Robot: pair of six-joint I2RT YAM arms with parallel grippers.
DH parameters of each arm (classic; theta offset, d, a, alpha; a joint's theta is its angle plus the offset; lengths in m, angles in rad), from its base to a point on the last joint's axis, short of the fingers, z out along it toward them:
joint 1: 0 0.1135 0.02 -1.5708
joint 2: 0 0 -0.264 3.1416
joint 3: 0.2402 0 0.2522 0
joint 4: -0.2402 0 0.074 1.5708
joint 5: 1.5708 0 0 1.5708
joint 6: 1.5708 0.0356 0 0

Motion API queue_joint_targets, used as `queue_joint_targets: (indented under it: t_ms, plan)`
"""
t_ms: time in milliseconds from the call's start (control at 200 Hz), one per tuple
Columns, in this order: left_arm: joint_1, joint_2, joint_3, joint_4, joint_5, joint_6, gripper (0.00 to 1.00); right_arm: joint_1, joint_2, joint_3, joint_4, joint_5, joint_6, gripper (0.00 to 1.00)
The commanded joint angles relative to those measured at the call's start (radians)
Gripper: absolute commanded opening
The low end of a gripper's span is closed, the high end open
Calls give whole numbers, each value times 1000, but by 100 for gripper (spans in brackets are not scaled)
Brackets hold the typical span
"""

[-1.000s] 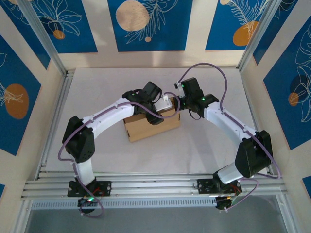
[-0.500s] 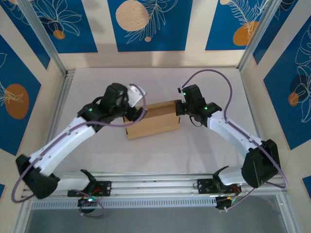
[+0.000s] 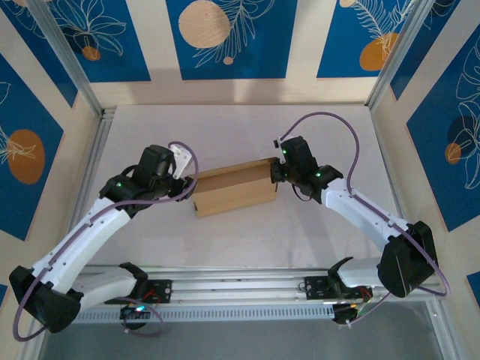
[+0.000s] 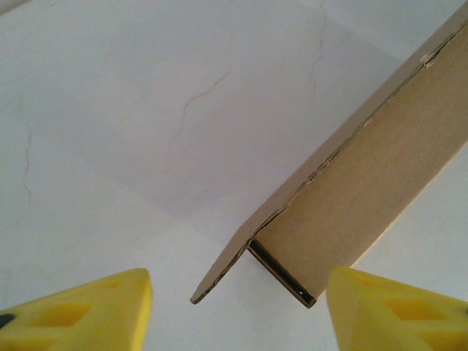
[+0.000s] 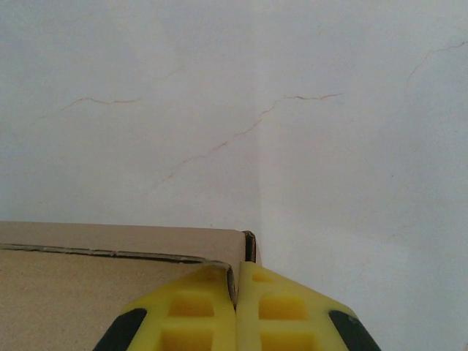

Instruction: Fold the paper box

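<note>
End-flap step, I reckon: my right gripper (image 5: 235, 292) shut against the paper box (image 3: 232, 187), left gripper (image 4: 241, 300) open, empty, next pressing the loose left flap.

Bright, even light; soft shadows, sharp focus.

Left claw (image 4: 238, 294) spread, right claw (image 5: 235, 276) pressed closed.

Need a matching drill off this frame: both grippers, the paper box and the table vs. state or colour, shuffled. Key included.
1. left gripper
2. right gripper
3. paper box
4. table

A. shut, at the box's right end
B. white, hairline cracks
C. open, at the box's left end
D. brown, lying between the grippers

Pairs: 1-C, 2-A, 3-D, 4-B
</note>
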Motion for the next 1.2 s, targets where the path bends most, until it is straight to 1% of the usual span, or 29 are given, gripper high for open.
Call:
queue_joint_targets:
  t_ms: [0, 45, 100, 130, 200, 290, 400, 490, 740, 775, 860, 940, 1025, 1145, 1190]
  plan:
    - [6, 19, 5, -46, 29, -8, 56, 17, 22, -43, -96, -16, 23, 0]
    - [8, 29, 6, -58, 19, -4, 52, 21, 22, -41, -96, -17, 23, 0]
    - [8, 33, 2, -63, 10, 10, 51, 23, 20, -37, -97, -16, 21, 0]
    - [7, 33, -2, -63, 0, 14, 52, 24, 19, -37, -99, -14, 19, 0]
    - [12, 41, -14, -54, -48, 23, 57, 26, 16, -37, -97, -13, 17, 0]
    - [19, 65, -18, -44, -97, 31, 58, 27, 16, -37, -94, -13, 18, 0]
    - [21, 96, -13, -36, -113, 30, 57, 30, 15, -40, -91, -16, 19, 0]
    - [21, 112, -5, -41, -94, 27, 48, 34, 14, -44, -90, -14, 22, 0]
    - [25, 125, 28, -54, 7, -37, 8, 66, 2, -64, -79, 15, 23, 0]
    - [25, 129, 39, -57, 13, -54, 4, 75, 1, -65, -79, 25, 21, 0]
    - [29, 142, 58, -53, 13, -107, 3, 93, 0, -68, -77, 45, 21, 0]
    - [42, 154, 66, -43, 40, -167, 0, 105, -2, -71, -74, 51, 23, 0]
    - [50, 161, 69, -28, 62, -226, 1, 114, -1, -76, -71, 57, 25, 0]
    - [70, 170, 88, -33, 55, -328, 2, 125, 5, -77, -71, 63, 25, 0]
    - [83, 173, 92, -34, 68, -369, 3, 126, 6, -77, -71, 66, 23, 0]
